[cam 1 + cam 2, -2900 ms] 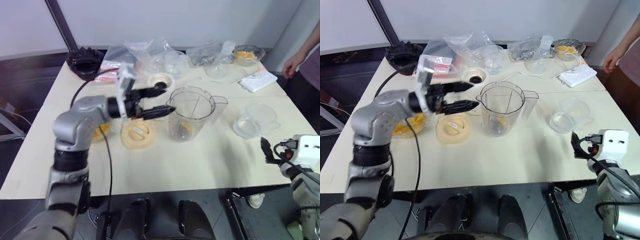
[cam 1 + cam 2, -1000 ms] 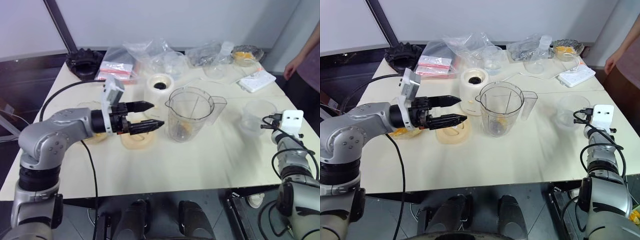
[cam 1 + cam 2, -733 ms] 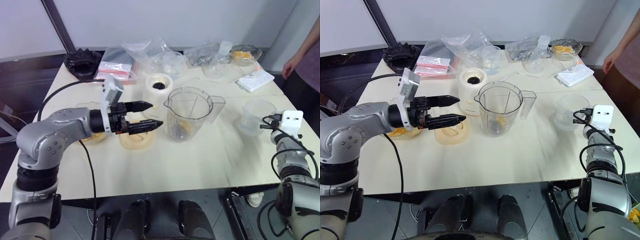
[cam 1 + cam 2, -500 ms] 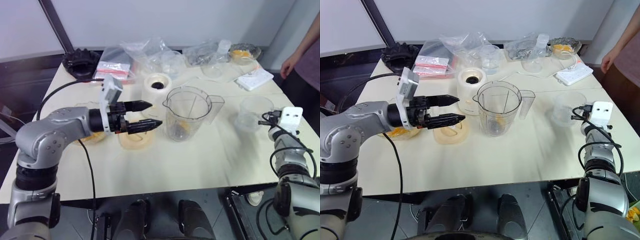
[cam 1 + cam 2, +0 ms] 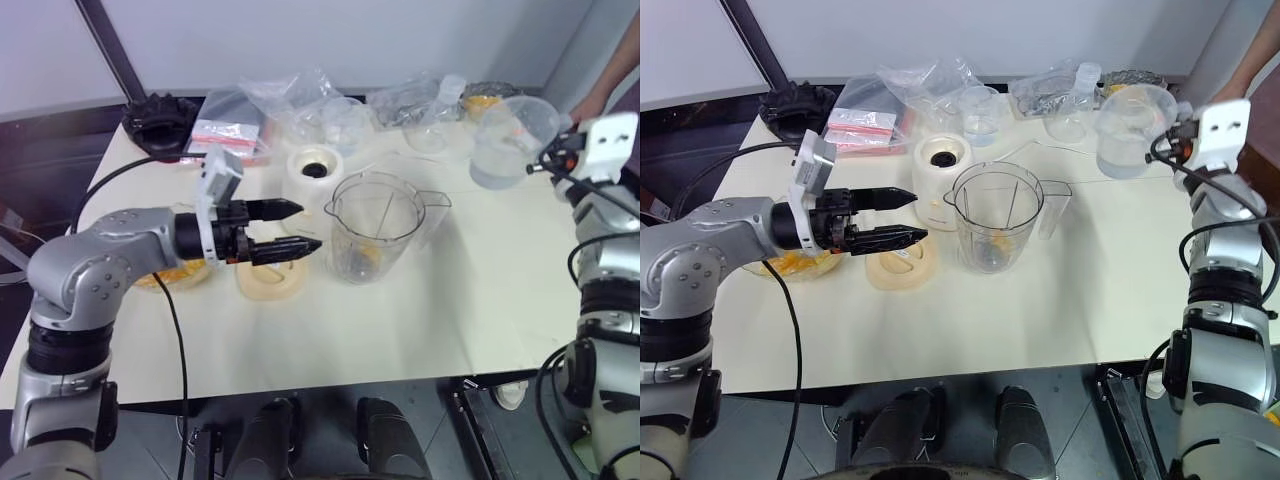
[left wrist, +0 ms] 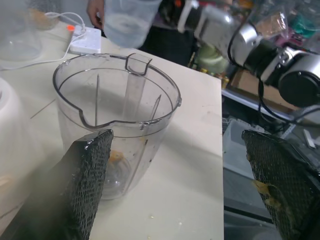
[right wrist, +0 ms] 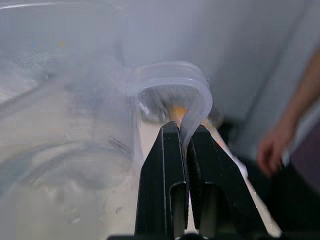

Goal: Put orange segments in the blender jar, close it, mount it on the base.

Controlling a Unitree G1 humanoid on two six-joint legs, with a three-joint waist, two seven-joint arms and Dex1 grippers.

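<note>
The blender jar [image 5: 378, 228] stands upright mid-table with a few orange segments [image 5: 367, 262] at its bottom, also seen through its wall as orange segments [image 6: 116, 156]. My left gripper [image 5: 308, 226] hovers open just left of the jar, level and pointing at it, nothing between its fingers [image 6: 87, 180]. The cream base [image 5: 315, 170] stands behind the left gripper, beside the jar. My right gripper [image 5: 548, 160] is raised at the far right, shut on the handle [image 7: 175, 85] of a small clear cup [image 5: 510, 140] held above the table.
A flat cream lid [image 5: 268, 278] lies under the left gripper. A bowl of orange pieces [image 5: 790, 263] sits below the left forearm. Plastic bags [image 5: 300, 100] and a black crown-shaped part [image 5: 160, 115] line the far edge. A person's hand [image 7: 272, 147] is at the far right.
My right gripper has risen from near the table with the small clear cup, carrying it up and toward the back of the table. The left gripper has stayed in place, open.
</note>
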